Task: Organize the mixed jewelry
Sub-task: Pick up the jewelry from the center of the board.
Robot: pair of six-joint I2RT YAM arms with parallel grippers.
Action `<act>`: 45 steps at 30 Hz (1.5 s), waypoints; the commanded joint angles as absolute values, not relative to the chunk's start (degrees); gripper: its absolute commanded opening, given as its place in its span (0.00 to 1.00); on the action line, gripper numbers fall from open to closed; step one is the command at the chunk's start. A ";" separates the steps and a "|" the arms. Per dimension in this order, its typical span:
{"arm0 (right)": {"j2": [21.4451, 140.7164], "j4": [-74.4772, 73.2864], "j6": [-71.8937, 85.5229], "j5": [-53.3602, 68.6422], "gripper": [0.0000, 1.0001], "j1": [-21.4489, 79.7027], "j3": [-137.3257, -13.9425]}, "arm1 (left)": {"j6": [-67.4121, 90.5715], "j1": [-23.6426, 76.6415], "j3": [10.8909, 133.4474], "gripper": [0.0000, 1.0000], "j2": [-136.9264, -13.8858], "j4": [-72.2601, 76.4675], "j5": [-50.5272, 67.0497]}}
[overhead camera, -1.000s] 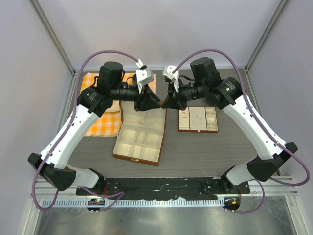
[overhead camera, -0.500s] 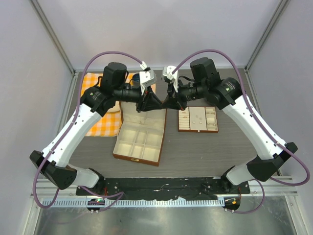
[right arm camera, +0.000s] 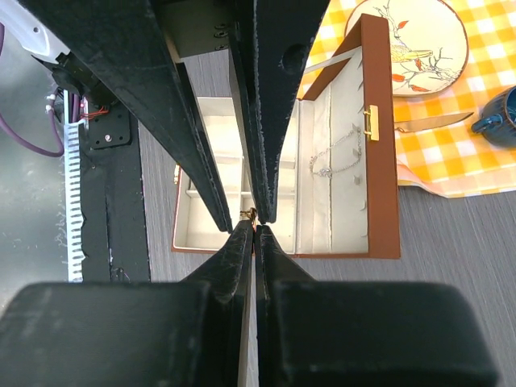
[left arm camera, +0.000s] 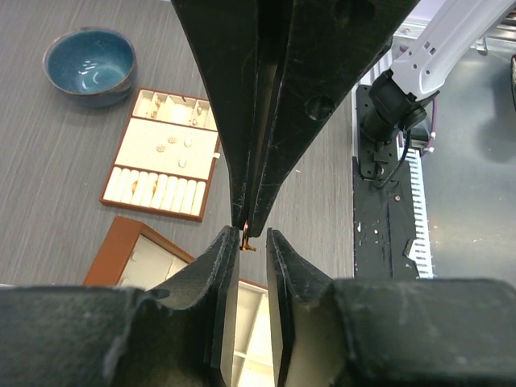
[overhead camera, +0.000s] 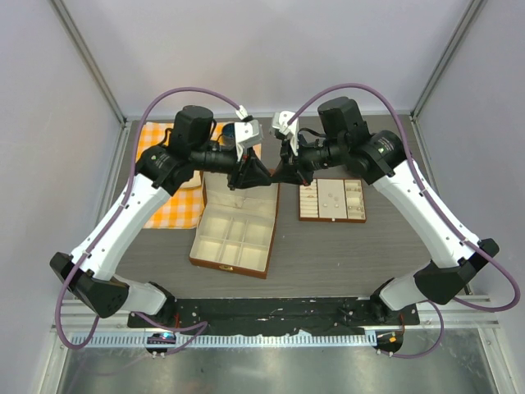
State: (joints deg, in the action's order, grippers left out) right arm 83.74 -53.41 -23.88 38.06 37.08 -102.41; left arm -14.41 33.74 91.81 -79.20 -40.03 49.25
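Both grippers meet tip to tip above the open brown box [overhead camera: 232, 234]. My right gripper [right arm camera: 254, 228] is shut on a tiny gold ring [right arm camera: 251, 214], which sticks out past its tips. My left gripper [left arm camera: 252, 234] faces it with jaws a little apart on either side of that ring [left arm camera: 247, 242]; the ring sits close to one left pad. A thin silver necklace [right arm camera: 339, 153] lies in the box's lid. More small jewelry rests in the cream tray [left arm camera: 165, 165].
A blue bowl [left arm camera: 89, 64] stands beyond the tray. An orange checked cloth [right arm camera: 451, 161] carries a painted plate [right arm camera: 419, 40], a gold utensil [right arm camera: 427, 122] and a blue cup [right arm camera: 500, 113]. The black arm-base rail [left arm camera: 379, 161] runs along the near edge.
My left gripper has barely moved, and its jaws have narrowed around the ring. The right arm has held still.
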 commanded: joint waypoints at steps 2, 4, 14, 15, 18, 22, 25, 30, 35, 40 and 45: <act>81.91 -52.12 -24.52 37.79 0.01 37.35 -102.83 | -15.82 33.93 92.90 0.27 -77.96 -41.40 49.75; 81.91 -52.21 -24.61 37.71 0.01 37.35 -102.75 | -15.82 33.93 92.99 0.30 -77.78 -41.48 49.75; 81.83 -52.12 -24.70 37.79 0.01 37.35 -102.13 | -15.56 33.93 92.99 0.24 -77.43 -40.87 48.96; 81.83 -52.03 -24.70 37.88 0.01 37.35 -102.13 | -15.47 33.93 93.08 0.23 -77.34 -40.78 48.69; 81.56 -52.12 -24.61 37.97 0.01 37.35 -101.87 | -15.29 33.93 93.16 0.18 -77.52 -40.61 48.60; 81.12 -51.94 -24.96 37.79 0.01 37.35 -101.16 | -15.29 33.84 93.34 0.12 -77.61 -40.61 48.43; 80.86 -51.77 -24.96 37.71 0.01 37.35 -100.81 | -15.03 33.75 93.25 0.08 -77.43 -40.52 48.25; 80.42 -51.77 -24.96 37.97 0.04 37.35 -100.72 | -14.15 33.84 92.90 0.00 -77.61 -39.64 47.90; 79.81 -51.94 -25.13 38.14 0.18 37.35 -100.72 | -13.62 33.84 92.55 0.00 -77.61 -38.76 46.85; 78.93 -52.91 -25.93 37.62 0.33 37.35 -100.55 | -14.24 33.75 92.46 0.00 -76.82 -38.85 45.53; 77.78 -53.61 -26.45 36.91 0.40 37.35 -100.02 | -13.98 32.79 91.67 0.00 -75.94 -38.32 45.27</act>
